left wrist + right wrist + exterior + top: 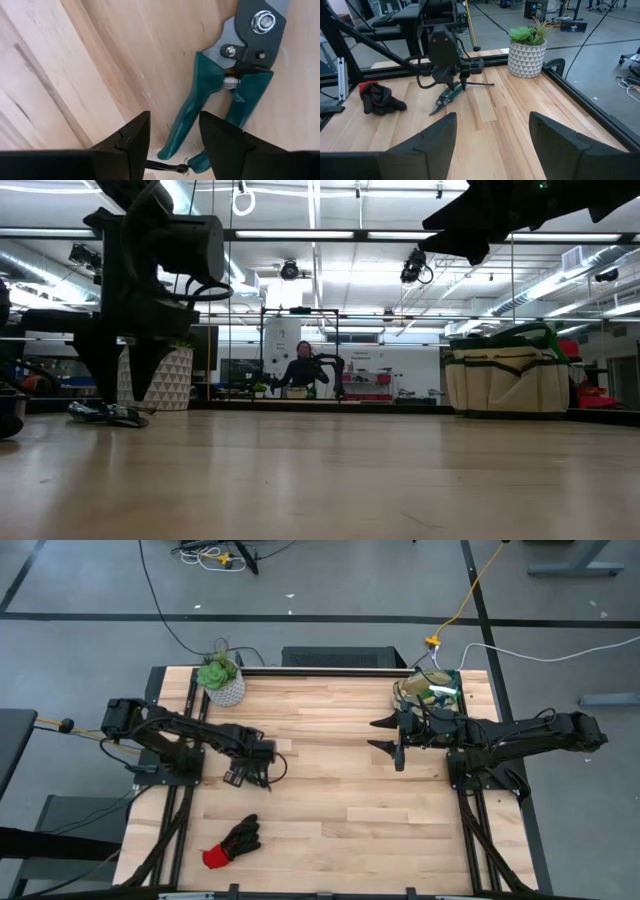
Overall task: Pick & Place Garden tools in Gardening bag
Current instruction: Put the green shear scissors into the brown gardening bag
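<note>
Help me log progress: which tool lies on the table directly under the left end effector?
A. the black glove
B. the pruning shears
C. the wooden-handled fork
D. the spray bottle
B: the left end effector hangs open over the green-handled pruning shears, while the glove lies apart.

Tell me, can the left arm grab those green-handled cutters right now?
Probably yes. The left gripper hangs open right over the pruning shears, one green handle lies between its fingers, and nothing sits in between.

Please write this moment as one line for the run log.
left pincer: open, over pruning shears handles | right pincer: open, waiting beside gardening bag | glove: on table
</note>
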